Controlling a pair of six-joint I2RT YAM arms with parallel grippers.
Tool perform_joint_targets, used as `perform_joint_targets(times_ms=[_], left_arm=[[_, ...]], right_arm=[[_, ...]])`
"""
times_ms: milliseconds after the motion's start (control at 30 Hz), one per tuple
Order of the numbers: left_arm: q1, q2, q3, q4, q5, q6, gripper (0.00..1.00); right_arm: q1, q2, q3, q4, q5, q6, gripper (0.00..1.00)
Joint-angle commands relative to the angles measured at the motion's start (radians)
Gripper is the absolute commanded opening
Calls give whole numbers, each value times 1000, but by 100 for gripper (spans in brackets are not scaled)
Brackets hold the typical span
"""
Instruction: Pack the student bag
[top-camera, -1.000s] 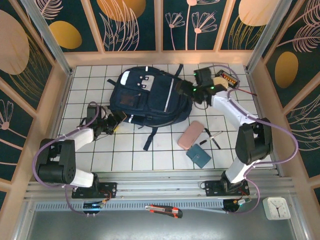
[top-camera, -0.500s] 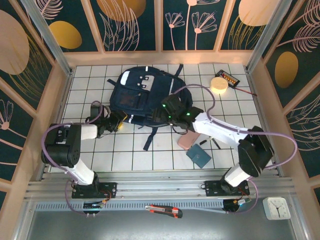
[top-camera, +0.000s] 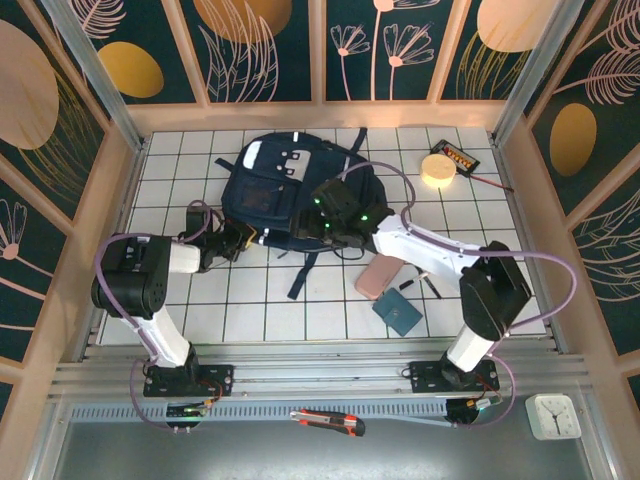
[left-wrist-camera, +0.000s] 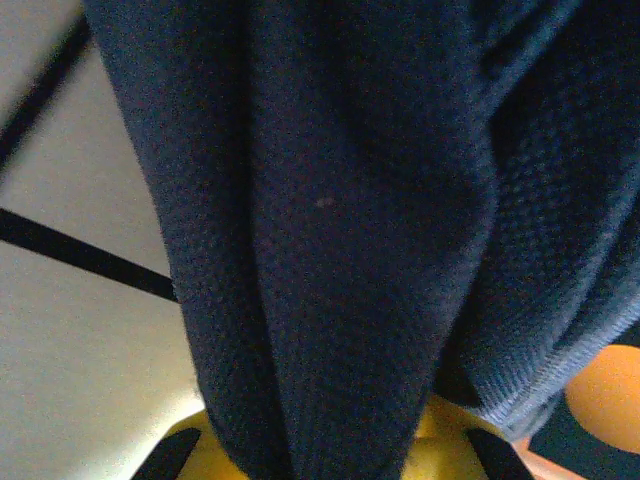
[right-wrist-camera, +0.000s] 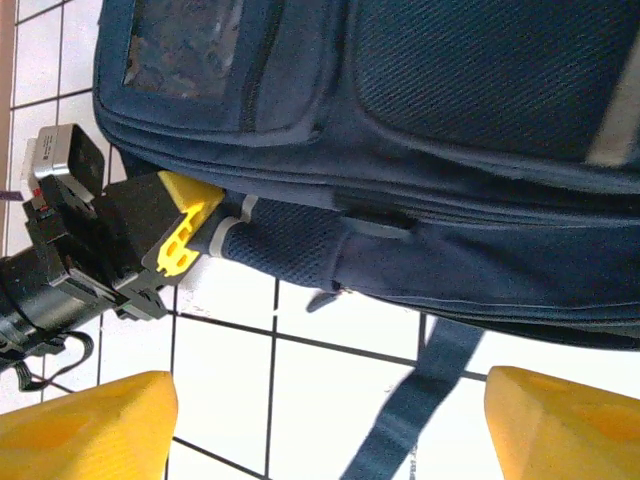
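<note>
the left arm (top-camera: 183, 257) is lying low over the tabletop (top-camera: 250, 310), folded back by the left wall, with its forearm pointing right toward the student bag (top-camera: 290, 190). the left jaws are pinching shut on the bag's near-left corner. from the left wrist, dark blue fabric is bunching up between the yellow fingertips (left-wrist-camera: 205, 445).

the right arm (top-camera: 430, 255) is rising from its base at the near right, bending at a high elbow and stretching its forearm leftward across the tiles. the right jaws are standing wide open with nothing in them, hanging over the bag's near edge. one yellow fingertip (right-wrist-camera: 85, 420) is sitting at each lower corner of the right wrist view, and a dark strap (right-wrist-camera: 410, 400) is trailing over the tiles between them.

the bag is lying flat at the far middle of the tabletop, its top close to the far wall. bare tiles are lying open to its left and along the near side (the strap is crossing part of that stretch). to the near right, a pink case (top-camera: 382, 275), a teal wallet (top-camera: 398, 312) and a pen (top-camera: 430, 281) are crowding the space beside the right forearm. a cream disc (top-camera: 437, 168) and a small black device (top-camera: 458, 155) are sitting in the far-right corner, well apart from the bag.
</note>
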Motion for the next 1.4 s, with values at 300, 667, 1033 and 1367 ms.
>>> perform_joint_targets(times_ms=[300, 667, 1033, 1367], left_arm=[[-115, -203, 114, 59, -38, -208, 0], [-129, -247, 145, 2, -35, -233, 0], [-156, -283, 157, -19, -54, -267, 0], [-156, -300, 175, -60, -49, -263, 0]], right_arm=[[32, 68, 46, -200, 107, 17, 61], [29, 149, 121, -188, 137, -42, 55], [9, 232, 204, -179, 190, -68, 53], [-7, 211, 192, -137, 237, -73, 40]])
